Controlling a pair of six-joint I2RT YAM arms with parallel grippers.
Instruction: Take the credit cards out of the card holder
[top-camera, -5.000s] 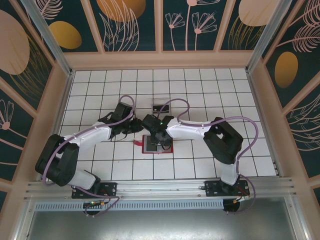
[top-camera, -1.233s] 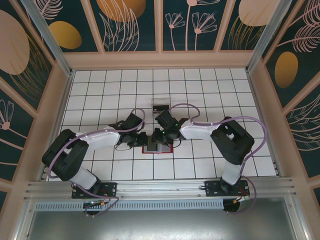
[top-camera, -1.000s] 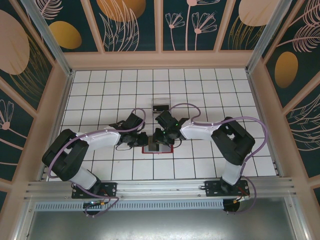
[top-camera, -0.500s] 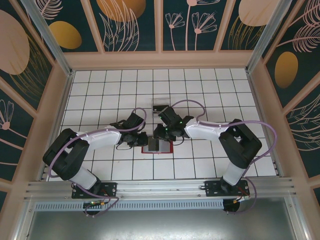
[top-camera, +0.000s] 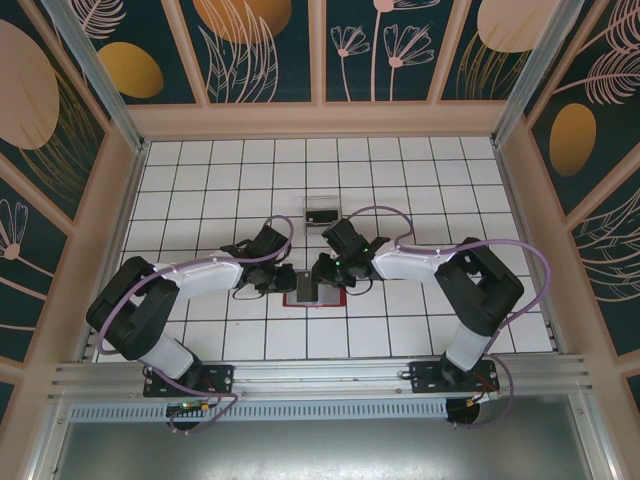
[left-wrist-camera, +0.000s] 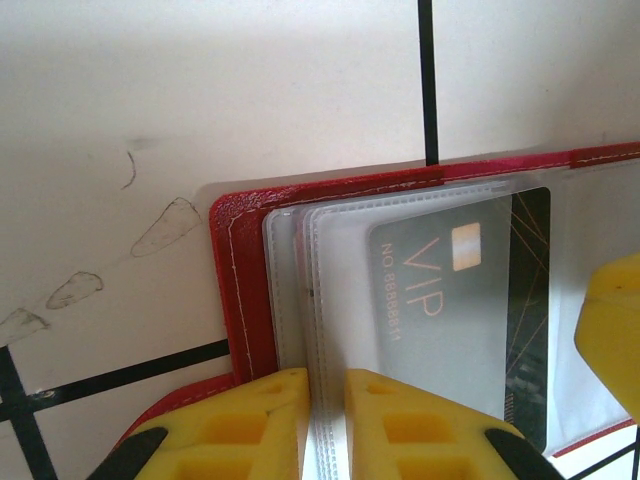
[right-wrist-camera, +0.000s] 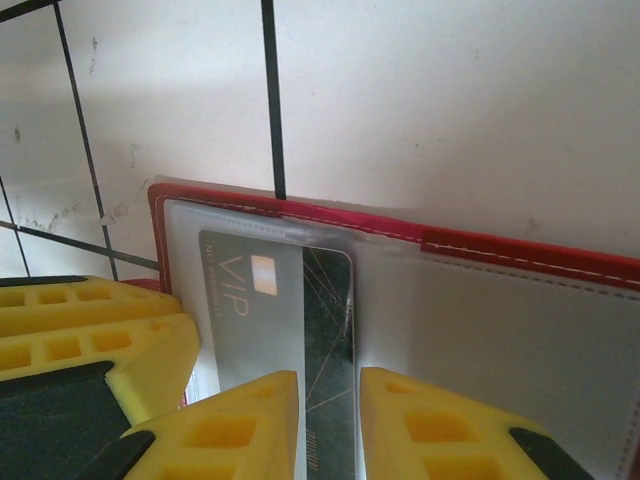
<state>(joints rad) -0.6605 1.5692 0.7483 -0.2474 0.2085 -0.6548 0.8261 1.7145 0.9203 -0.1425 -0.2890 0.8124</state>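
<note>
One card holder (left-wrist-camera: 235, 260), one credit card (left-wrist-camera: 450, 300) — left gripper (left-wrist-camera: 327, 420) closing, right gripper (right-wrist-camera: 328, 420) part open.

Bright, even light from above fills the overhead view. The white tiled table (top-camera: 200, 160) is close to washed out, and shadows on it are short and soft. Straight frame lines bow slightly toward the corners, a mild wide-angle distortion. Both wrist views are softer and greyer. The yellow fingers (left-wrist-camera: 230, 420) sit slightly out of focus at the bottom edge. The credit card (left-wrist-camera: 450, 290) reads hazy through the card holder (right-wrist-camera: 500, 250) sleeves, which carry a pale glare.
</note>
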